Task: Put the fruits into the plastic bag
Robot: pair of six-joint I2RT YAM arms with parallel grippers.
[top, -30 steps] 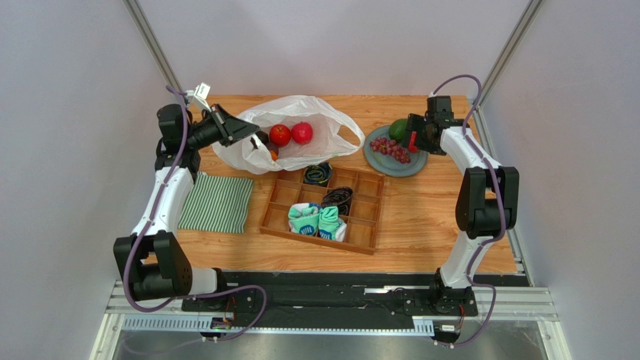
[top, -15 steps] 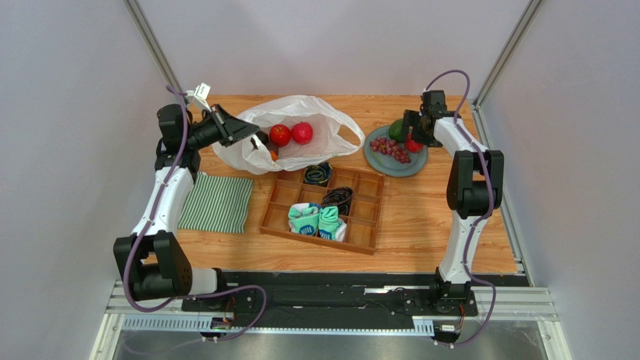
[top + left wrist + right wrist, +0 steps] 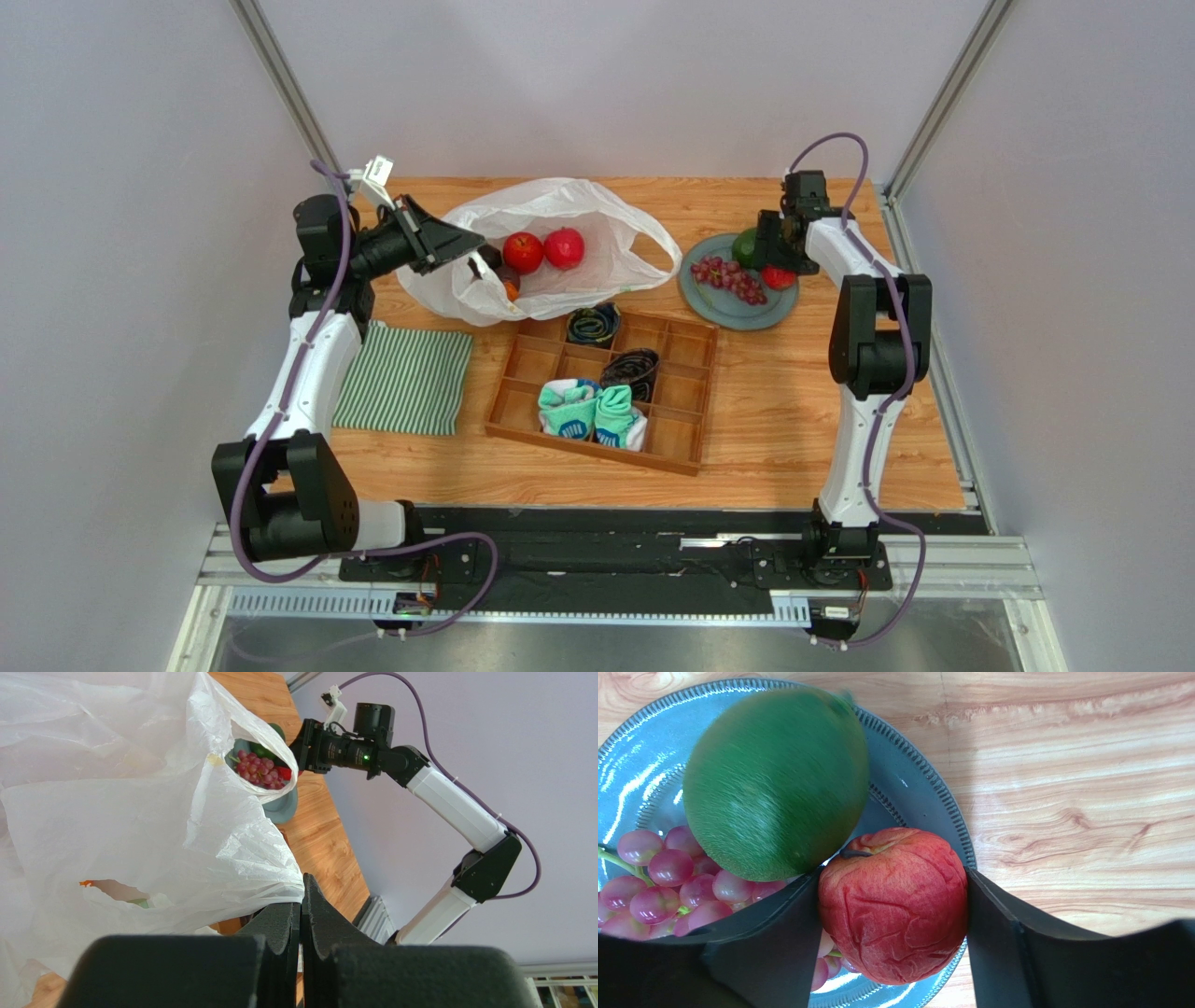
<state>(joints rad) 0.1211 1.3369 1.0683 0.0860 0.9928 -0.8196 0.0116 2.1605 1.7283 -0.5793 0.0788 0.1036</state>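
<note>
The white plastic bag (image 3: 589, 224) lies open at the back left with two red apples (image 3: 543, 251) and an orange fruit (image 3: 508, 287) inside. My left gripper (image 3: 470, 254) is shut on the bag's edge (image 3: 281, 882) and holds the mouth up. A grey plate (image 3: 716, 305) at the back right holds purple-red grapes (image 3: 730, 276) and a green fruit (image 3: 744, 244). My right gripper (image 3: 776, 266) is shut on a wrinkled red apple (image 3: 892, 906) over the plate's rim (image 3: 934, 791), beside the green fruit (image 3: 773, 777) and grapes (image 3: 661, 889).
A wooden compartment tray (image 3: 673, 420) with rolled teal-and-white socks and coiled black cables sits at the table's middle. A green-and-white striped cloth (image 3: 407, 378) lies at the left. The right arm (image 3: 435, 791) reaches over the plate near the table's back right corner.
The right arm's elbow has moved a little. Its gripper with the red apple has shifted slightly right over the plate. The left arm and bag have not moved.
</note>
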